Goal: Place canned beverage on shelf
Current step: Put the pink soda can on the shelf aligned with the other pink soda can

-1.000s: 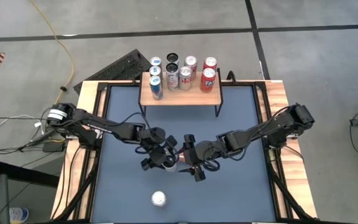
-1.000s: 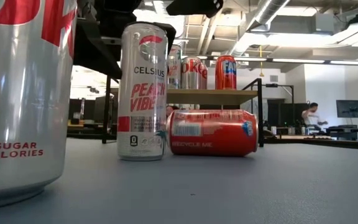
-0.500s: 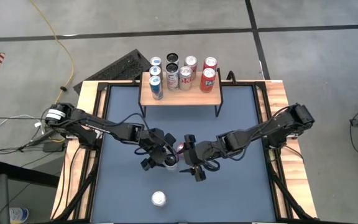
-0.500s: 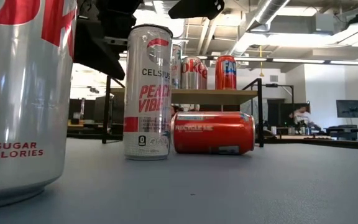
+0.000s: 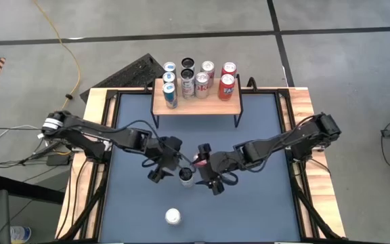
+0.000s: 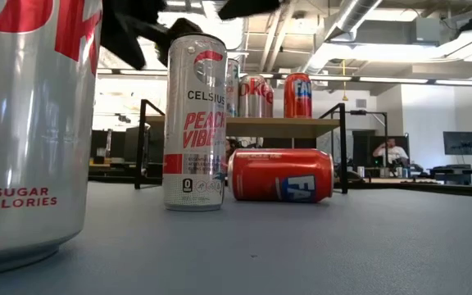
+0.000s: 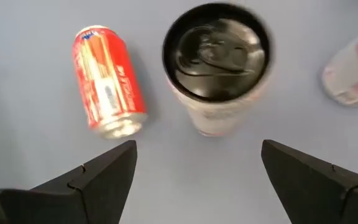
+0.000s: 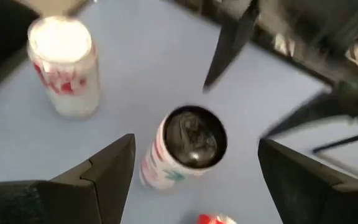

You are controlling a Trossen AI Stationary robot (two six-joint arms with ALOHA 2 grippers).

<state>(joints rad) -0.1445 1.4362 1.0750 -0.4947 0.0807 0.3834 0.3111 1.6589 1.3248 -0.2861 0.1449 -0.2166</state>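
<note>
Tall Celsius can [image 5: 186, 176] stands upright mid-surface, w/ red can [image 5: 198, 160] lying on its side just beside it. Left tool [image 5: 162, 167] & right tool [image 5: 204, 176] both released, flanking the tall can, not gripping. Shelf [image 5: 196, 103] sits at far edge w/ 9 cans on it

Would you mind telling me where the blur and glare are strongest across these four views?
Low view: the near silver can fills the left edge, soft and cropped, and ceiling lights glare behind the shelf. Right wrist view: the left arm beyond the tall can is smeared. Left wrist view: the tall can's rim is slightly blurred. High view: even and sharp.
</note>
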